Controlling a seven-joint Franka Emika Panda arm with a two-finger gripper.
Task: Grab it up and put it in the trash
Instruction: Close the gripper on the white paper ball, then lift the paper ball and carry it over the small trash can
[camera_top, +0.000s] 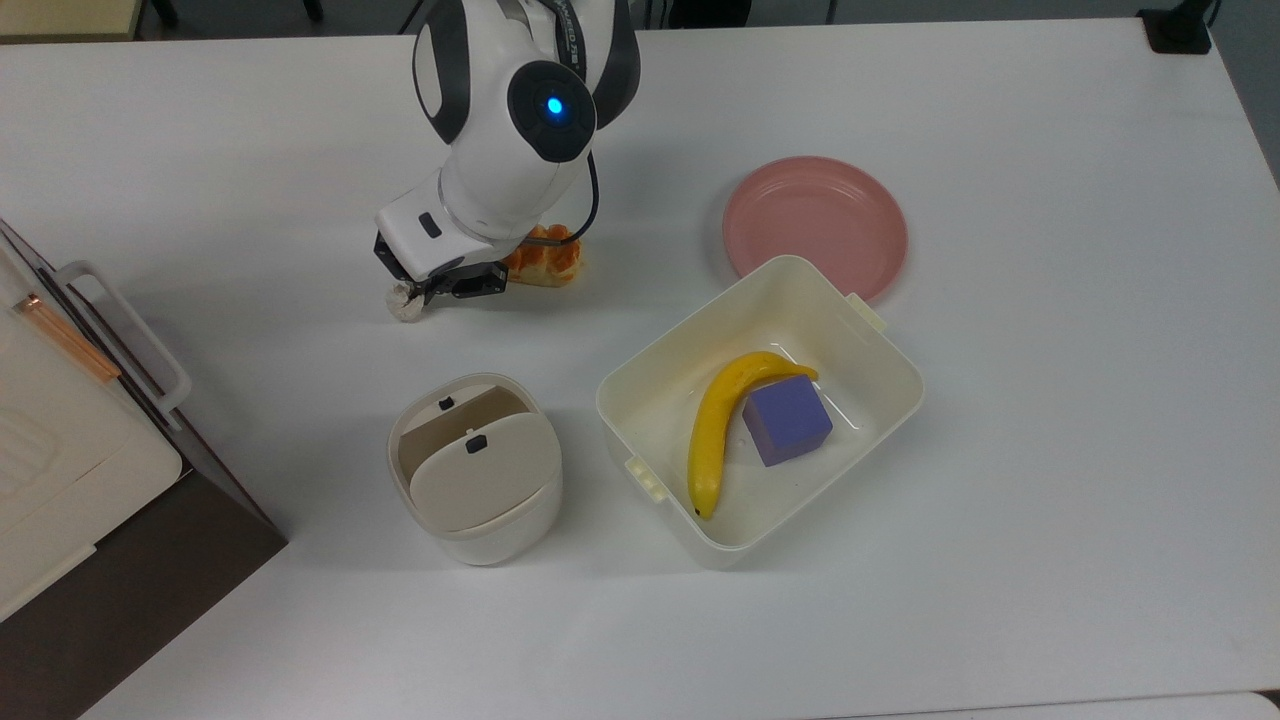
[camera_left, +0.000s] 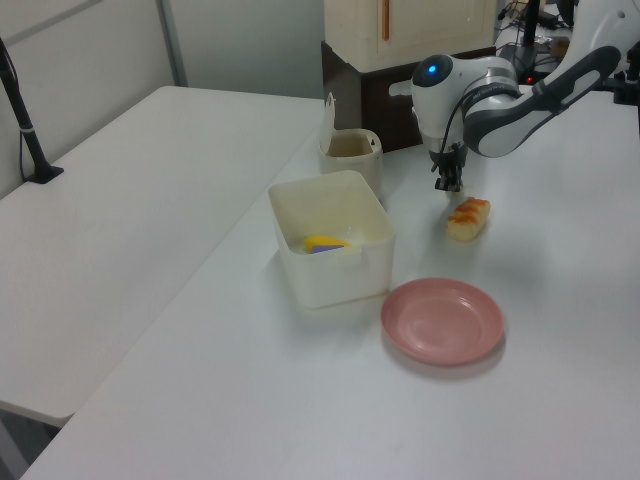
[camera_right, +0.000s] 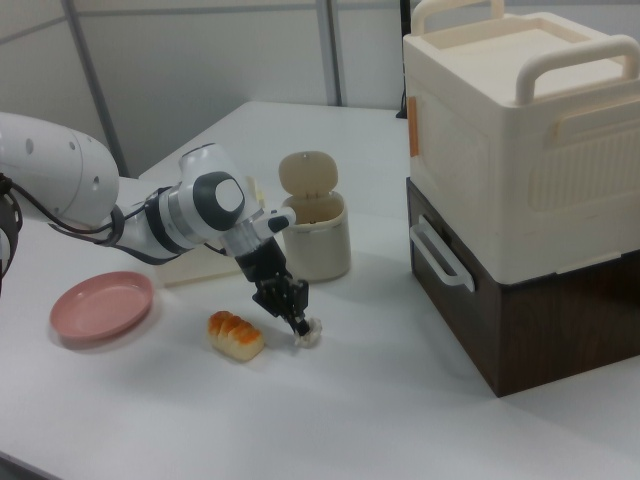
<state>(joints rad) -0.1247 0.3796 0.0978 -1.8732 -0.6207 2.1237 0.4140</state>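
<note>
The table (camera_top: 1050, 450) is white, matte and broad; a second white table (camera_left: 130, 190) stands beside it in the left view. Grey wall panels with metal uprights close off the room in the right view.

A cream case (camera_right: 520, 130) with handles sits on a dark brown cabinet (camera_right: 520, 320) at the top view's left edge.

The arm (camera_top: 520, 110) is white with dark joints and a lit blue ring; it reaches in from the top view's upper edge.

The tub (camera_top: 880, 400) is rectangular and cream. It holds a banana (camera_top: 715, 425) and a purple cube (camera_top: 787, 420), the two touching.

The pink plate (camera_top: 815, 225) lies just beside the tub's far corner.

The bin (camera_top: 475, 470) stands upright near the tub, at the top view's left of it, with its swing lid tilted and two black tabs showing.

The bread (camera_top: 545, 260) lies on the table just beside the gripper (camera_top: 425, 290), partly hidden by the wrist in the top view.

The wad (camera_top: 404, 305) rests on the table, well apart from the bin. In the right view the fingers are closed in on the wad (camera_right: 306, 333) and pinch its top.
</note>
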